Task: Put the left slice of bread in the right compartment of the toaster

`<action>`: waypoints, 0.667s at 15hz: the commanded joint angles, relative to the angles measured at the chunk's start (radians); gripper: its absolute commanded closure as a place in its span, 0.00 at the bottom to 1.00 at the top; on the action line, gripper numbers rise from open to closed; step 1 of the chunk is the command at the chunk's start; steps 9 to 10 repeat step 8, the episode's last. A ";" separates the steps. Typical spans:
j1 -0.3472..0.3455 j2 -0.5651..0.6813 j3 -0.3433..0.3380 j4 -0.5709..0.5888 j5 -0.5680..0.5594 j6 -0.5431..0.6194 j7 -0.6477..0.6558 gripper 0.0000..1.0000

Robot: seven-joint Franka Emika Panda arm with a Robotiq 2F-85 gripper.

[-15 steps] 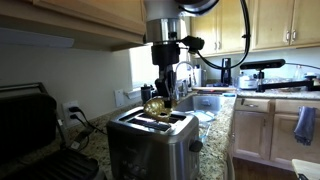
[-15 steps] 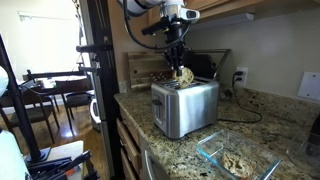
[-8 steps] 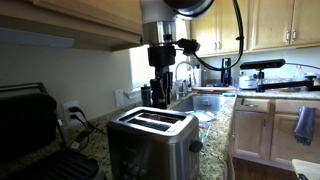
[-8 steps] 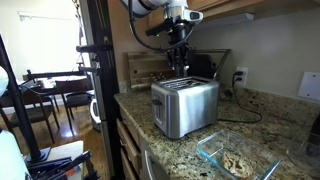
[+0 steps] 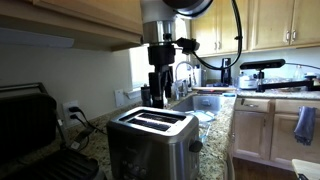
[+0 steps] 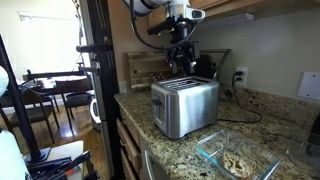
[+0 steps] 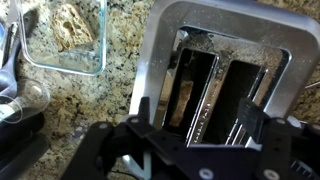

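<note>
- The end effector (image 5: 157,94) hangs just above the toaster (image 5: 150,138), with its fingers (image 7: 139,108) spread apart and nothing held between them.
- The slice (image 7: 185,95) is directly below, sunk inside 1 of the 2 slots; the other slot (image 7: 246,92) looks empty.
- Whether the filled slot is the right compartment cannot be settled from these views. If it is the wrong 1, the task would be missed.
- The slice may be leaning in its slot, though the view is too blurred to be sure. A tilted slice could jam when lowered.
- The fingers are close over the silver top, so a drop or sideways drift could strike the rim and shove the toaster along the bench (image 7: 80,115).
- A glass dish (image 7: 100,45) holding more bread lies well off to the side and is judged out of danger.
</note>
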 commanded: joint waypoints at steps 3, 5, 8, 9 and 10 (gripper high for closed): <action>0.003 0.000 -0.003 0.002 0.000 -0.002 0.001 0.01; 0.003 0.000 -0.003 0.002 0.000 -0.002 0.001 0.01; 0.003 0.000 -0.003 0.002 0.000 -0.002 0.001 0.01; 0.003 0.000 -0.003 0.002 0.000 -0.002 0.001 0.01; 0.003 0.000 -0.003 0.002 0.000 -0.002 0.001 0.01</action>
